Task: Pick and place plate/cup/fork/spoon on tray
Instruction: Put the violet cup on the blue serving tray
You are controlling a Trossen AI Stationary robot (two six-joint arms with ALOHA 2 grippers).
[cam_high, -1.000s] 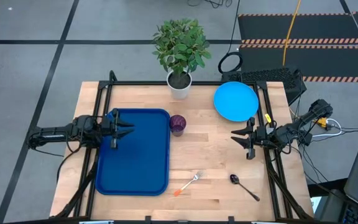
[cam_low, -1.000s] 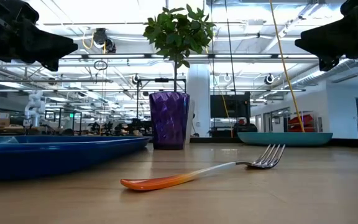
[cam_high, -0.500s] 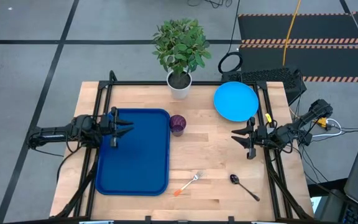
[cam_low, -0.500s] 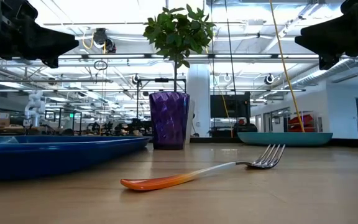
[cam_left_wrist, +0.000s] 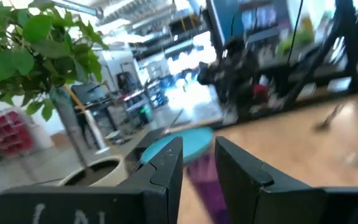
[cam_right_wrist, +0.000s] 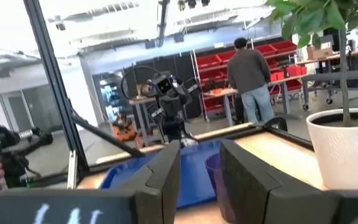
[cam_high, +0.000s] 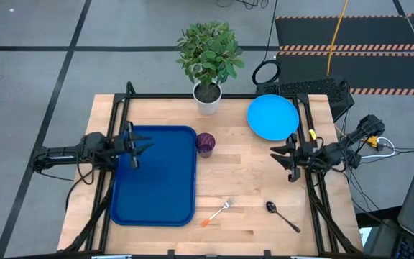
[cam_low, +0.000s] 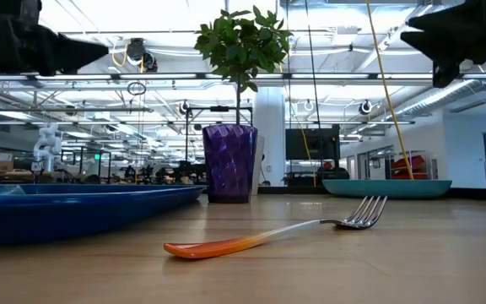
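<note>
The dark blue tray (cam_high: 153,180) lies on the table's left half. The purple cup (cam_high: 205,144) stands upright just off its right rim. The light-blue plate (cam_high: 272,117) lies flat at the far right. The orange-handled fork (cam_high: 218,212) and the dark spoon (cam_high: 282,215) lie flat near the front edge. My left gripper (cam_high: 141,147) hovers over the tray's far left part, partly open and empty, pointing at the cup. My right gripper (cam_high: 282,158) hovers over bare wood below the plate, partly open and empty, pointing left. In the low view both hang high above the table, left (cam_low: 66,52) and right (cam_low: 420,38).
A white pot with a green plant (cam_high: 208,99) stands at the far edge, between tray and plate. A black frame (cam_high: 214,96) runs around the tabletop. Bare wood lies between the cup, the fork and my right gripper. A person (cam_right_wrist: 250,81) stands in the room beyond.
Both grippers have risen a little above the table. Nothing on the table has moved.
</note>
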